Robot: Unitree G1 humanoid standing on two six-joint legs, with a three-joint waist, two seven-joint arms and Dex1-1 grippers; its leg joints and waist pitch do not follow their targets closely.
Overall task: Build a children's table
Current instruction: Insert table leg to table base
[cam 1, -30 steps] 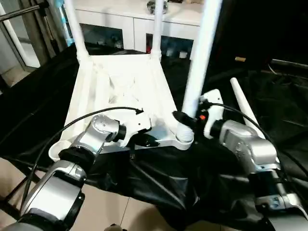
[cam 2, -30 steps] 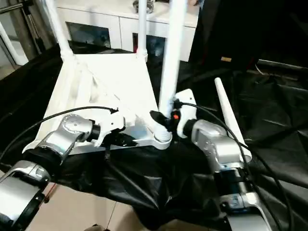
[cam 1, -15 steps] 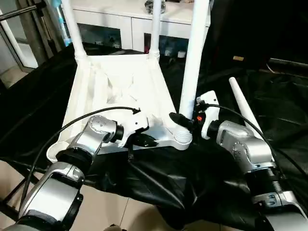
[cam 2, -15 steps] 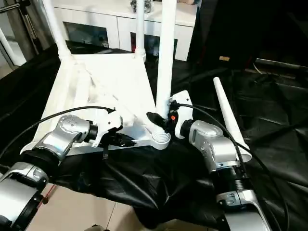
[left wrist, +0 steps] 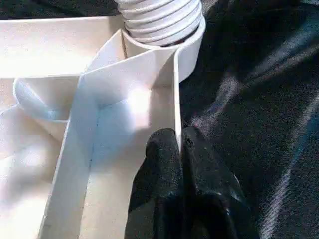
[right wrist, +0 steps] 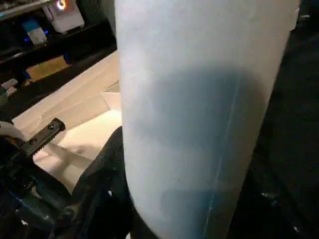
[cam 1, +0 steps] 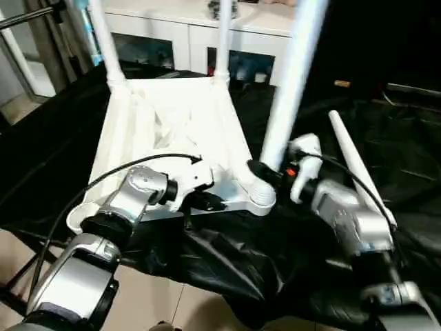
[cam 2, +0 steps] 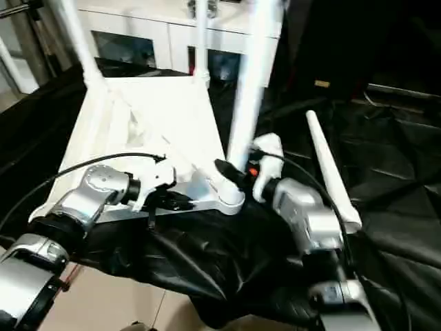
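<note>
Third leg (cam 1: 288, 96) now leaning toward upper right compared with a moment back, right claw (cam 1: 265, 174) clamped around its base at the near-right socket, left claw (left wrist: 178, 149) pinching the upturned tabletop (cam 1: 172, 124) rim mid-frame, so probably mid-seating.

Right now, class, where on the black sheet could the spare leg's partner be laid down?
Bare sheet lies left of the tabletop, and more beyond the loose leg. It's crowded at the near edge around the left hand, right hand and gripped leg.
</note>
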